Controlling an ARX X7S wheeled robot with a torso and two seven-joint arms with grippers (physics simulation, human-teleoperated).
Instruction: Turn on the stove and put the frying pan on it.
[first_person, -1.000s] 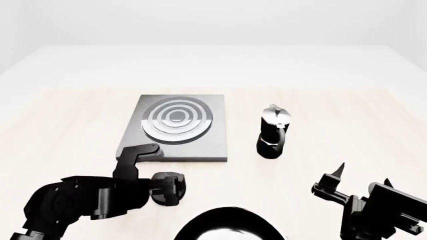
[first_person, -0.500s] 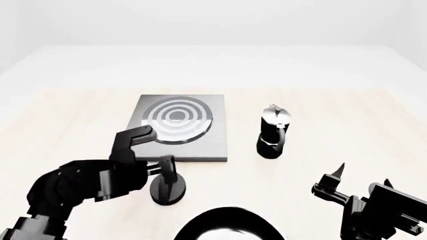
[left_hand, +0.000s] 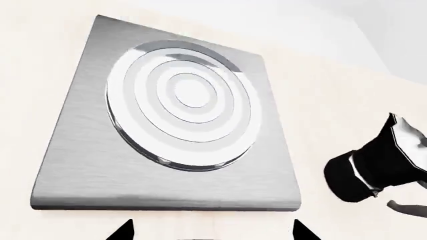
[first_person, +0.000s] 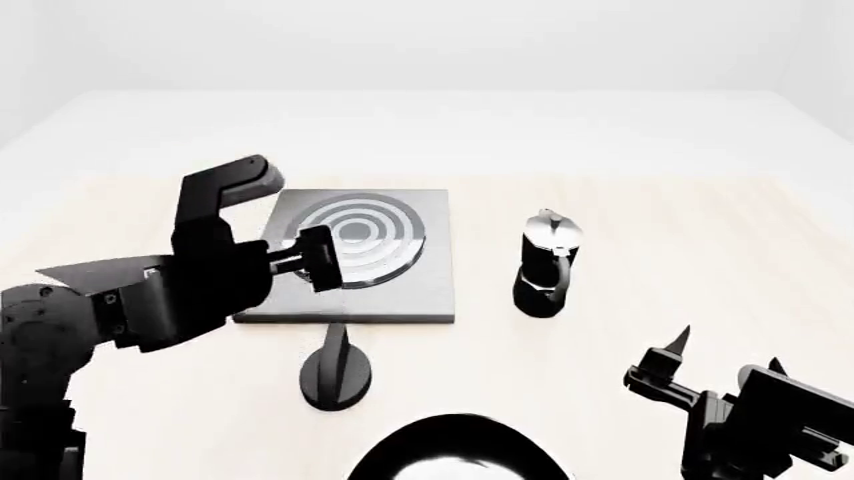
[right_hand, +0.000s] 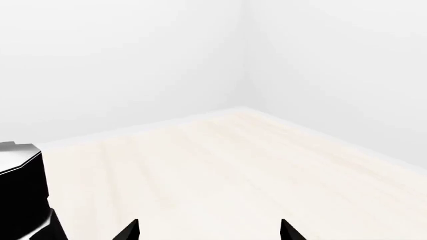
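Note:
The stove is a flat grey hotplate (first_person: 400, 290) with a ring burner, in the middle of the table; it fills the left wrist view (left_hand: 80, 150). Its black round knob (first_person: 336, 375) stands apart, just in front of the hotplate. The frying pan (first_person: 454, 452) is cut off by the bottom edge of the head view, and only its black rim and glossy inside show. My left gripper (first_person: 271, 225) is open and empty, raised over the hotplate's front left, above and behind the knob. It also shows in the left wrist view (left_hand: 212, 232). My right gripper (first_person: 727, 352) is open and empty at the front right (right_hand: 210, 231).
A black-and-silver moka pot (first_person: 547, 262) stands upright to the right of the hotplate, between it and my right gripper. It also shows in the left wrist view (left_hand: 377, 167) and at the edge of the right wrist view (right_hand: 20, 200). White walls lie beyond the pale wooden table (first_person: 694, 240).
My left gripper has let go of the knob and risen up and back, to above the hotplate's front left. The knob now stands free. The right arm has not moved.

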